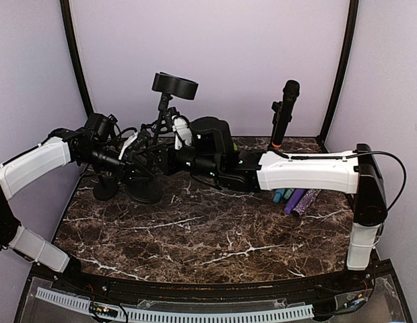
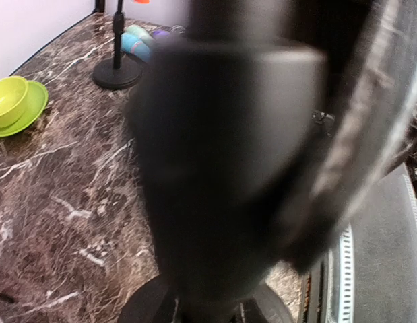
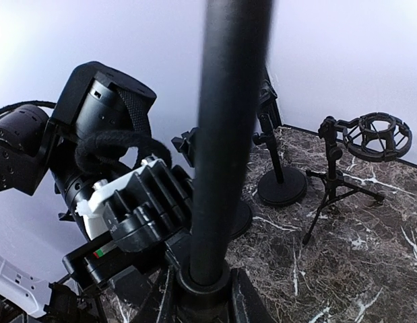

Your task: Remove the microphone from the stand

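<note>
Two arms meet at back left over a marble table [image 1: 195, 235]. The right gripper [image 3: 205, 299] clamps a black stand pole [image 3: 225, 134]. The left gripper [image 1: 142, 156] is closed tight, on what is unclear. The microphone [image 1: 283, 111] stands upright in its stand at back right, well apart from both grippers, so removal seems not begun. A green bowl [image 2: 9, 97] looks empty.

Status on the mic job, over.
Right jaws clamp left stand's pole. Left jaws shut, hold unclear. Handheld microphone upright on rear-right stand, untouched. Shock-mount tripod close alongside.
</note>
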Motion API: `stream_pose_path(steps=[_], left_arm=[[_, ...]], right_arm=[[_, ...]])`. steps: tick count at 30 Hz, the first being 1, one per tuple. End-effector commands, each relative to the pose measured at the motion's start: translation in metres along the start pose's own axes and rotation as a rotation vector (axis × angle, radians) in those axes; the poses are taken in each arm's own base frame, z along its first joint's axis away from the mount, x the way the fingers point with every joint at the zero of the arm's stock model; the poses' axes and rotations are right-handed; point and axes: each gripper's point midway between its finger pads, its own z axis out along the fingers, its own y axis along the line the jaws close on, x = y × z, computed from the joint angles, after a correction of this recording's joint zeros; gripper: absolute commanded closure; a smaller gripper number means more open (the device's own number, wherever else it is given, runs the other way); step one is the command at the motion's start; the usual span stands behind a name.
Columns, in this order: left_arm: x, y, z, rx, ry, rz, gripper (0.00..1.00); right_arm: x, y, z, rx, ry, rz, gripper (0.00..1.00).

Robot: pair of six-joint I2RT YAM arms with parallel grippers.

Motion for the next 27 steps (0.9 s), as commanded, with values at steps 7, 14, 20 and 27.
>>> stream_pose_path(steps=[7, 14, 20, 27], left_arm=[[-0.042, -0.028, -0.018, 0.126, -0.106, -0.016, 0.95], [-0.064, -0.061, -0.032, 0.307, -0.196, -0.008, 1.00], [-0.070, -0.078, -0.041, 0.413, -0.241, -0.034, 1.00], [-0.074, -0.081, -0.043, 0.428, -0.251, -0.038, 1.00]], right_arm=[[-0.061, 0.044, -0.020, -0.179, -0.152, 0.035, 1.00], [-0.102, 0.044, -0.045, -0.362, -0.291, 0.052, 1.00], [-0.135, 0.037, -0.054, -0.391, -0.447, 0.028, 1.00], [-0.100, 0.107, -0.114, -1.069, -0.178, 0.162, 0.99]])
